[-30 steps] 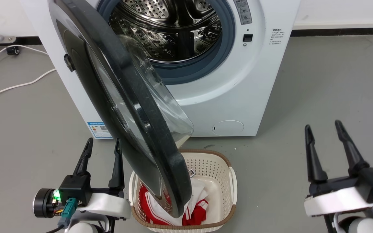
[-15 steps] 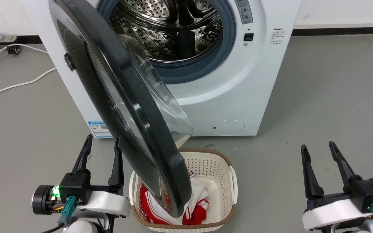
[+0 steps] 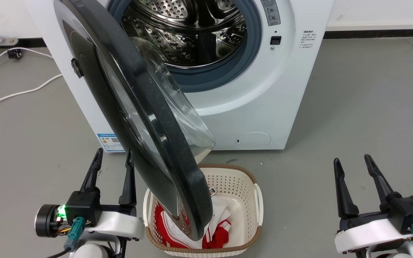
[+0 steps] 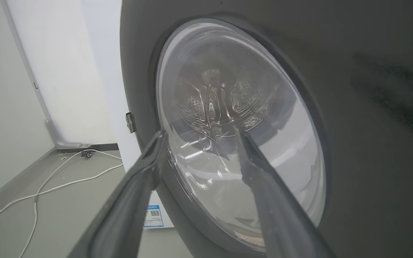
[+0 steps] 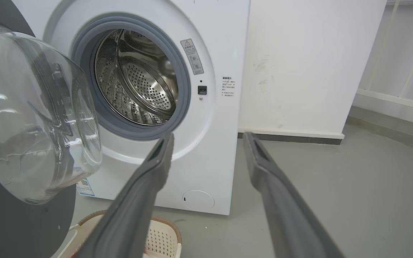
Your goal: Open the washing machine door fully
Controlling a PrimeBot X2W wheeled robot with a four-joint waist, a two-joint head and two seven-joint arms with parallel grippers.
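Note:
The white washing machine (image 3: 264, 104) stands ahead with its steel drum exposed. Its black round door (image 3: 134, 107) is swung out toward me, hinged on the left, and the clear glass bowl (image 3: 181, 111) bulges to the right. My left gripper (image 3: 115, 157) is open, low at the left, just outside the door's outer face and apart from it. In the left wrist view the door's glass window (image 4: 235, 143) sits right behind the open gripper (image 4: 199, 134). My right gripper (image 3: 350, 161) is open and empty over the floor at the lower right. The right wrist view shows the machine (image 5: 224, 53) and the bowl (image 5: 31, 114) past its gripper (image 5: 208, 136).
A cream perforated laundry basket (image 3: 253, 200) holding red and white cloth (image 3: 221, 233) sits on the floor under the door's lower edge. White cables (image 3: 16, 95) run across the grey floor at the left. A white wall (image 5: 310, 64) stands to the machine's right.
My right gripper dropped lower and toward me between the first earlier frame and now, still open. The left gripper and the door have hardly moved.

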